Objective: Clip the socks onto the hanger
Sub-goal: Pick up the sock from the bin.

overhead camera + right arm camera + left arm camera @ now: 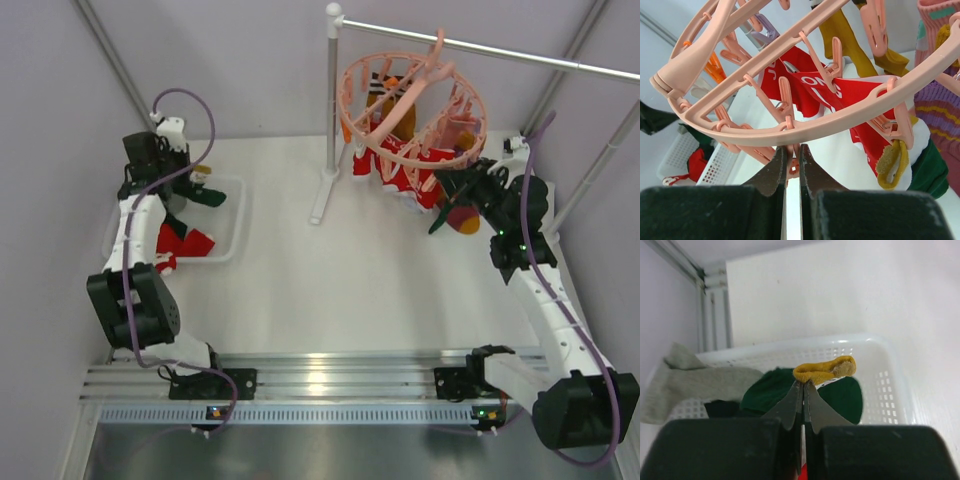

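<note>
The salmon-pink hanger hangs from the rail at the back right, with red socks with white marks clipped under it. My right gripper is at its near rim. In the right wrist view the gripper is shut on a dangling pink clip just below the ring. My left gripper is over the basket. In the left wrist view it is shut on the mustard-orange cuff of a dark green sock, held above a grey sock.
The white mesh basket at the left holds a red sock and others. The grey rail and its pole stand at the back. Mustard and striped purple socks also hang on the hanger.
</note>
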Tool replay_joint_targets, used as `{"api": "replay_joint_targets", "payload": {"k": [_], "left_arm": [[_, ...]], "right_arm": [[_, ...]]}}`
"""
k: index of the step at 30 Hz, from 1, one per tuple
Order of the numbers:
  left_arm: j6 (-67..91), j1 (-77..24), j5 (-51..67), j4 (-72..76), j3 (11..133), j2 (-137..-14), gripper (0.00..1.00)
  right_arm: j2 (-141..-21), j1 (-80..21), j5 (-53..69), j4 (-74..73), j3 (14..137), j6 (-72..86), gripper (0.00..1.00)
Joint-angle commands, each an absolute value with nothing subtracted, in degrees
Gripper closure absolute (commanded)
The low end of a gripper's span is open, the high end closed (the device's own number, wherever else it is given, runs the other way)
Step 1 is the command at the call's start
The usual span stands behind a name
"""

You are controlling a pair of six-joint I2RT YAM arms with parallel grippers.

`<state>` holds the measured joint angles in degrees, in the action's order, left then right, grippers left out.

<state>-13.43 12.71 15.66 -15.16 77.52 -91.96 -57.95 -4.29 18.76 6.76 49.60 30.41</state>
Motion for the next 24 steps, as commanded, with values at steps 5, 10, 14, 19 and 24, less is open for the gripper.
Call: {"api": "replay_joint_targets", "payload": {"k": [5, 10, 14, 19, 24], "left_arm": [[-13.62, 15.11, 20.83, -13.18, 77.08, -83.32, 1.00], [-12.31, 19.85, 25.38, -19.94, 81.21, -81.75, 1.00], [-14.32, 24.34, 29.70, -23.98, 80.69, -77.26, 1.00], [-20.20, 27.77, 33.04, -32.41, 85.94, -76.46, 1.00], [-26.62, 27.86, 38.40, -35.33, 85.35, -80.05, 1.00]], "right_arm": [[-56.16, -3.52, 19.69, 7.65, 51.50, 29.79, 1.00], [-55.99, -3.60, 19.86, 7.38, 51.94, 29.36, 1.00], [-55.72, -3.60, 19.86, 8.17, 51.07, 29.79, 1.00], [-56.25, -3.60, 20.21, 8.79, 50.63, 30.41, 1.00], [-56.78, -3.52, 20.39, 9.14, 50.80, 30.24, 1.00]]}}
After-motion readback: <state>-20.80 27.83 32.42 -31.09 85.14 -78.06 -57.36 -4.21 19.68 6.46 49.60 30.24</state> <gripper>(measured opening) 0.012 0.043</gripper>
